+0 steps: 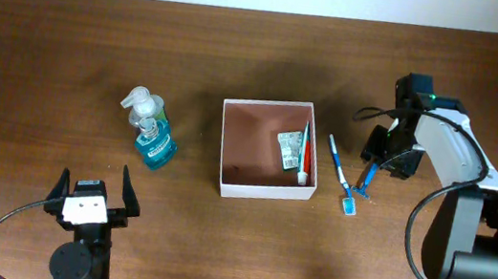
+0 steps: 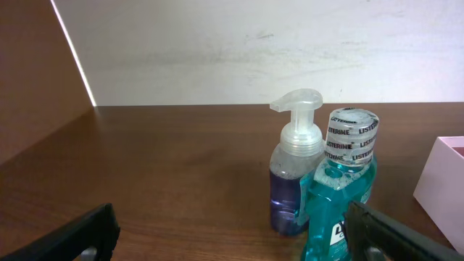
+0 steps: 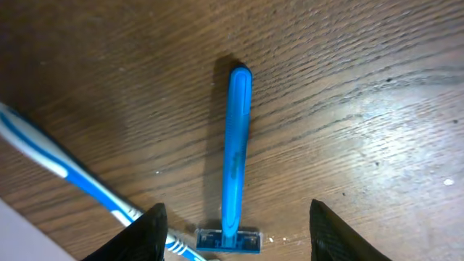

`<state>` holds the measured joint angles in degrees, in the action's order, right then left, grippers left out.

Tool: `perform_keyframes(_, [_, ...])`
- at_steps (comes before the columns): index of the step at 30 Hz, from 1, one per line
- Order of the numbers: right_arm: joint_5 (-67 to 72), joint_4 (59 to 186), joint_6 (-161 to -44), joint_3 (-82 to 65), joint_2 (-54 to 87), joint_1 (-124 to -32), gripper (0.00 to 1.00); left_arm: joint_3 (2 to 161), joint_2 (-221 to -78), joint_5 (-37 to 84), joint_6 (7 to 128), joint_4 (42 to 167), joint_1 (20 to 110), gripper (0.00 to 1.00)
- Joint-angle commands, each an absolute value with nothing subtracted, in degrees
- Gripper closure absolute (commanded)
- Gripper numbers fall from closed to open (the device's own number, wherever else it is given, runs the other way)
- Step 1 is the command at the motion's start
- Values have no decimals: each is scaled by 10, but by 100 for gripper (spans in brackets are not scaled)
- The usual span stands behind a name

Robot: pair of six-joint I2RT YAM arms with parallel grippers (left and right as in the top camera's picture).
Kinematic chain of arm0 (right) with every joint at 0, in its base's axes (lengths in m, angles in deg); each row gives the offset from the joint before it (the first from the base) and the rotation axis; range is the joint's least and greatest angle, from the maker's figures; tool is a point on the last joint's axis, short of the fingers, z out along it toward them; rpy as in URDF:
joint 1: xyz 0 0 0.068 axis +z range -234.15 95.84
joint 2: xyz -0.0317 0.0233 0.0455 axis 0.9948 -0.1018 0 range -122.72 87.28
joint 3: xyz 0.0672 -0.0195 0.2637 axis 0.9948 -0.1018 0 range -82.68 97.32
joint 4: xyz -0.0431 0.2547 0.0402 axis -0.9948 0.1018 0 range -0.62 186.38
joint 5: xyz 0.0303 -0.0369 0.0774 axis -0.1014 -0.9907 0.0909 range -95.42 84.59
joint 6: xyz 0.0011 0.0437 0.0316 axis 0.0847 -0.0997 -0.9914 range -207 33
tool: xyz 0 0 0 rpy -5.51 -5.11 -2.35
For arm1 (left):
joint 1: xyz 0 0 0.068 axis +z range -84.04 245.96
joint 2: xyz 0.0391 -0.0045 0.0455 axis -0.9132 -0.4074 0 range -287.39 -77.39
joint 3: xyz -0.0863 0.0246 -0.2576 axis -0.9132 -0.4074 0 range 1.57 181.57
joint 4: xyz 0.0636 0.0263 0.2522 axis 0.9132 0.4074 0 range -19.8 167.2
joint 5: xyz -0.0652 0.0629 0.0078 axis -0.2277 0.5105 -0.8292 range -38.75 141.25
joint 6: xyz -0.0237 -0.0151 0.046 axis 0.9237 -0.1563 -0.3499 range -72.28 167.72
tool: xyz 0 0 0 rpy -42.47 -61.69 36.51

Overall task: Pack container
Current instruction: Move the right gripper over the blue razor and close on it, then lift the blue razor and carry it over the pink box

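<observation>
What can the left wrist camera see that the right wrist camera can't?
Only the left wrist view shows two bottles standing close together: a clear pump bottle with purple liquid and a teal Listerine bottle, with a pale wall behind them. Only the right wrist view shows a blue razor lying flat and a blue-and-white toothbrush beside it. Both show the brown wooden table, and each shows its own open gripper at the bottom edge: the left gripper and the right gripper.

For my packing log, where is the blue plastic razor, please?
Overhead, the razor lies right of the white-walled container, beside the blue-white toothbrush, under the right gripper.
</observation>
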<state>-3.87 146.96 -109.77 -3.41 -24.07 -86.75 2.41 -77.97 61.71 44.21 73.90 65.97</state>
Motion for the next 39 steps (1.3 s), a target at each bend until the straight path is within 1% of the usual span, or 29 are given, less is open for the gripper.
perform_keyframes(1, [-47, 1469, -1105, -40, -275, -868, 45, 21, -777, 615, 433, 739, 657, 1])
perform_keyframes(7, [-46, 1470, -1105, -40, -291, -868, 46, 21, -777, 615, 433, 739, 657, 1])
perform_keyframes(8, [-46, 1471, -1105, -40, -292, -868, 47, 21, -777, 615, 433, 739, 657, 1])
perform_keyframes(10, [-46, 1475, -1105, -40, -293, -868, 53, 21, -777, 615, 433, 739, 657, 1])
perform_keyframes(12, [-45, 1481, -1105, -40, -293, -868, 57, 21, -777, 615, 433, 739, 657, 1])
perform_keyframes(18, [-39, 1492, -1105, -40, -293, -868, 60, 21, -777, 615, 433, 739, 657, 1])
perform_keyframes(19, [-37, 1492, -1104, -40, -293, -868, 64, 21, -777, 615, 433, 739, 657, 1])
perform_keyframes(20, [-34, 1493, -1105, -40, -293, -868, 70, 21, -777, 615, 433, 739, 657, 1])
perform_keyframes(26, [-30, 1493, -1104, -40, -293, -868, 85, 21, -777, 615, 433, 739, 657, 1])
perform_keyframes(30, [-30, 1493, -1104, -40, -293, -868, 85, 21, -777, 615, 433, 739, 657, 1])
perform_keyframes(32, [-30, 1493, -1104, -40, -293, -868, 73, 21, -777, 615, 433, 739, 657, 1])
perform_keyframes(34, [-31, 1491, -1104, -40, -293, -868, 70, 21, -777, 615, 433, 739, 657, 1])
perform_keyframes(39, [-30, 1476, -1102, -50, -294, -868, 71, 21, -777, 615, 433, 739, 657, 1])
